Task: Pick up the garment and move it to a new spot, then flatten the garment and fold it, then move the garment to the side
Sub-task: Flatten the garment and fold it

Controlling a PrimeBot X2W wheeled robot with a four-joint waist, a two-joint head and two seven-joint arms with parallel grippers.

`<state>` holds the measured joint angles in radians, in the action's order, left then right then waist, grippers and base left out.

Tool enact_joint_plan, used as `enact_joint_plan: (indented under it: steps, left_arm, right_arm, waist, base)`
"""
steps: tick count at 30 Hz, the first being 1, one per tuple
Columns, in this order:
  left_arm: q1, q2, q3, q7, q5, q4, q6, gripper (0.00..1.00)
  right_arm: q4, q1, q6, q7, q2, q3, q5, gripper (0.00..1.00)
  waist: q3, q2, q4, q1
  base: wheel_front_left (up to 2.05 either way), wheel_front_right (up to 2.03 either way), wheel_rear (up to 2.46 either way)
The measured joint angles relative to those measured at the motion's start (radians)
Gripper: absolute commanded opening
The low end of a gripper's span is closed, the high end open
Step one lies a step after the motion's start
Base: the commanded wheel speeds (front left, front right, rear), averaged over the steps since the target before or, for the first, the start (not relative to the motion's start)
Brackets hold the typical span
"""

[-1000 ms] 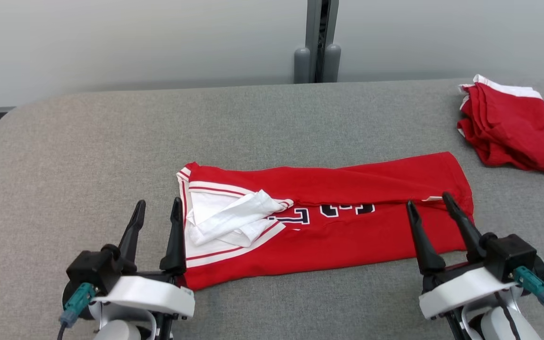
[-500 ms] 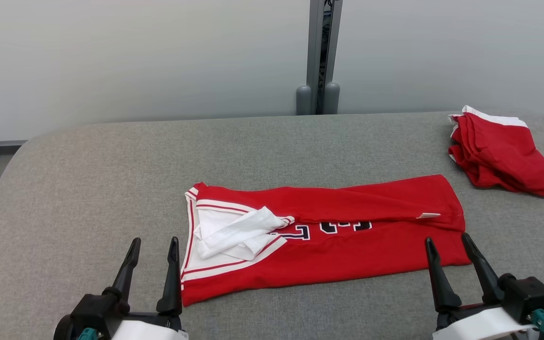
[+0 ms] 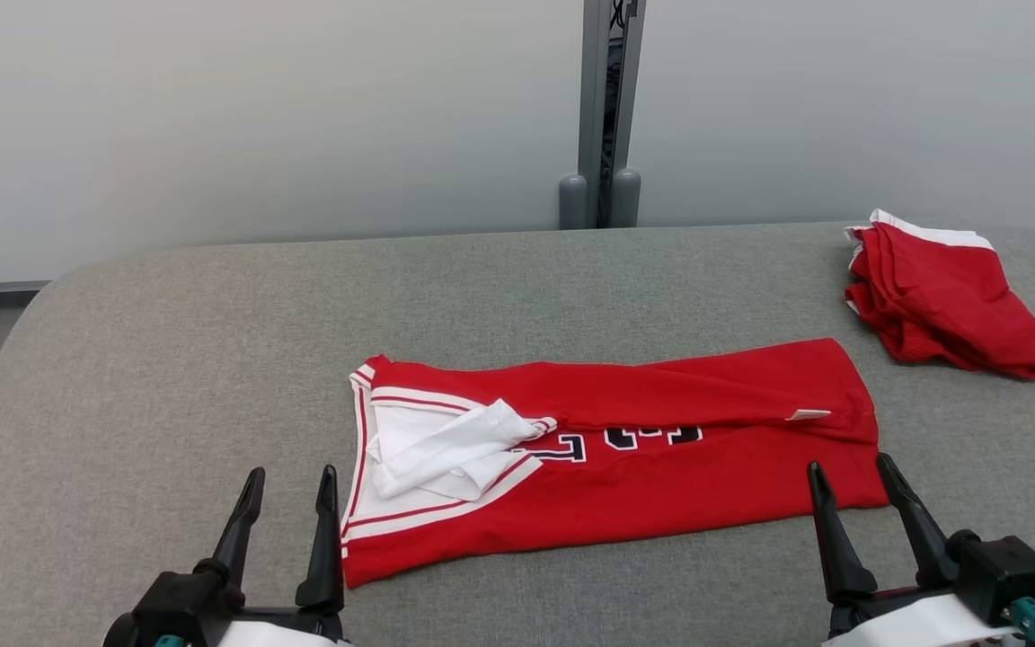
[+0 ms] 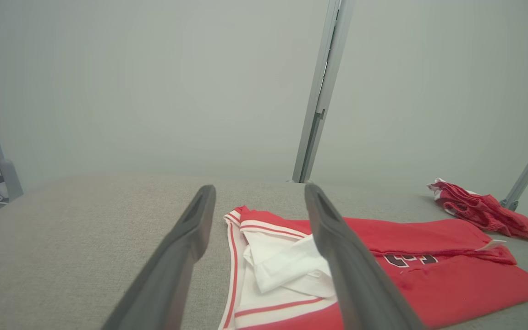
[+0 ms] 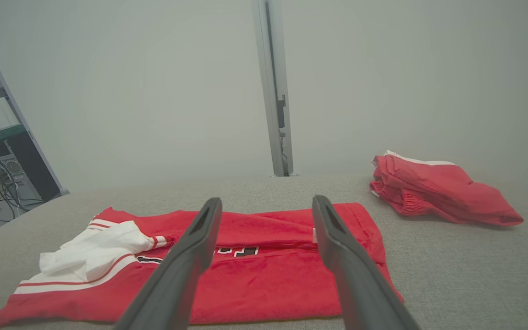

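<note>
Poised at both ends of the lengthwise-folded red jersey (image 3: 625, 467), which lies at centre frame on the grey table (image 3: 167, 359).
Places the left gripper (image 3: 293, 471) beside the white-trimmed collar end and the right gripper (image 3: 847, 462) near the hem corner, fingers apart and empty, probably lined up for the next fold; keeps clear of the red shorts (image 3: 940, 301) at upper right.
</note>
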<state>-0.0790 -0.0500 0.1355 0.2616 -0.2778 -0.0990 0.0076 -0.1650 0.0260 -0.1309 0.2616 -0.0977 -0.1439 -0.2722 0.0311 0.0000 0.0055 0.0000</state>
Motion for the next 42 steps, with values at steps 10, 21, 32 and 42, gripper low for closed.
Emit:
enact_joint_plan:
  steps: [10, 21, 32, 42]
  left_arm:
    - [-0.002, 0.000, 0.016, 0.000, -0.006, -0.020, 0.004, 1.00]
    - [-0.003, 0.001, 0.028, 0.000, -0.007, -0.034, 0.002, 1.00]
    - [0.010, 0.001, 0.058, 0.000, -0.043, -0.069, -0.014, 1.00]
    - [0.085, 0.001, 0.070, 0.000, -0.011, -0.070, -0.056, 1.00]
  right_arm:
    - [-0.007, 0.002, 0.000, 0.000, -0.002, -0.003, -0.004, 1.00]
    - [-0.038, -0.029, 0.000, 0.000, -0.003, 0.004, -0.033, 1.00]
    - [-0.407, -0.246, 0.000, -0.002, -0.098, -0.014, -0.200, 1.00]
    - [-0.696, -0.498, 0.000, -0.043, -0.151, 0.007, -0.301, 1.00]
  waist:
    - [0.002, 0.0000, 0.002, 0.0000]
    - [-0.011, 0.0000, 0.004, 0.0000]
    - [-0.067, 0.0000, 0.023, 0.0000]
    - [-0.172, 0.0000, 0.027, 0.0000]
  base:
    - [0.00, 0.00, 0.00]
    - [0.00, 0.00, 0.00]
    - [0.00, 0.00, 0.00]
    - [0.00, 0.00, 0.00]
